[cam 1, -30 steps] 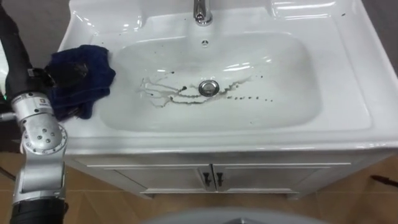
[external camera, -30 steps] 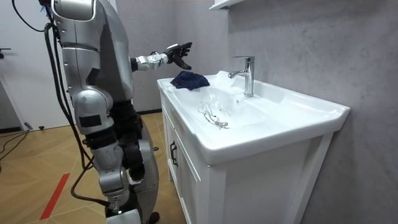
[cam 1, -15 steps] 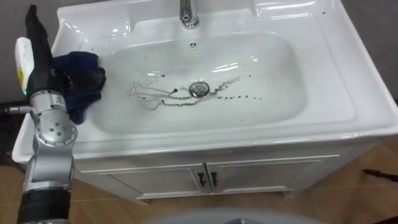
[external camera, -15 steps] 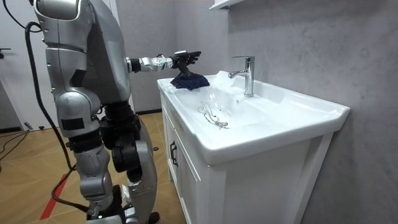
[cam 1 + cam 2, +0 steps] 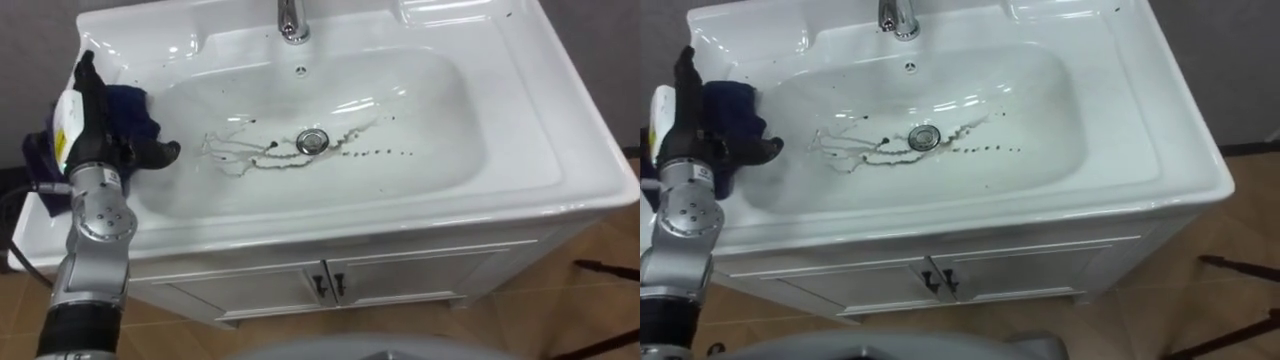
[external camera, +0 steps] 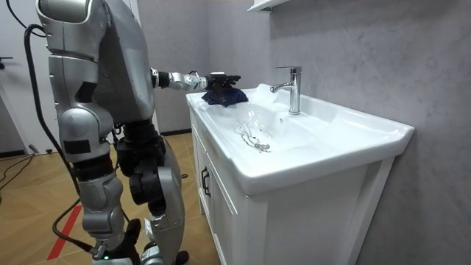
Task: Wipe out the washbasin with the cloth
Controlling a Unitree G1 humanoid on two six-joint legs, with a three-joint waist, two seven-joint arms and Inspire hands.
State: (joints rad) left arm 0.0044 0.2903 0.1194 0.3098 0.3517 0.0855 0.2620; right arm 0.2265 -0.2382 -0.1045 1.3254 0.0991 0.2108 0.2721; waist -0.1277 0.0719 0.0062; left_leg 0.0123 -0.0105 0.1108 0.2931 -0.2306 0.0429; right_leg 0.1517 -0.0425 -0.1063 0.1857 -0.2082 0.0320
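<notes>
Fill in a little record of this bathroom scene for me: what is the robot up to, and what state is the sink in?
Place: white ceramic basin on a white two-door cabinet
Robot: stands before the cabinet, left arm stretched out
Left hand: open, over the crumpled dark blue cloth; contact unclear
Cloth: on the basin's left rim
Dirt: dark streaks and spots around the round metal drain
Tap: chrome tap at the back rim
Progress: streaks not yet wiped
</notes>
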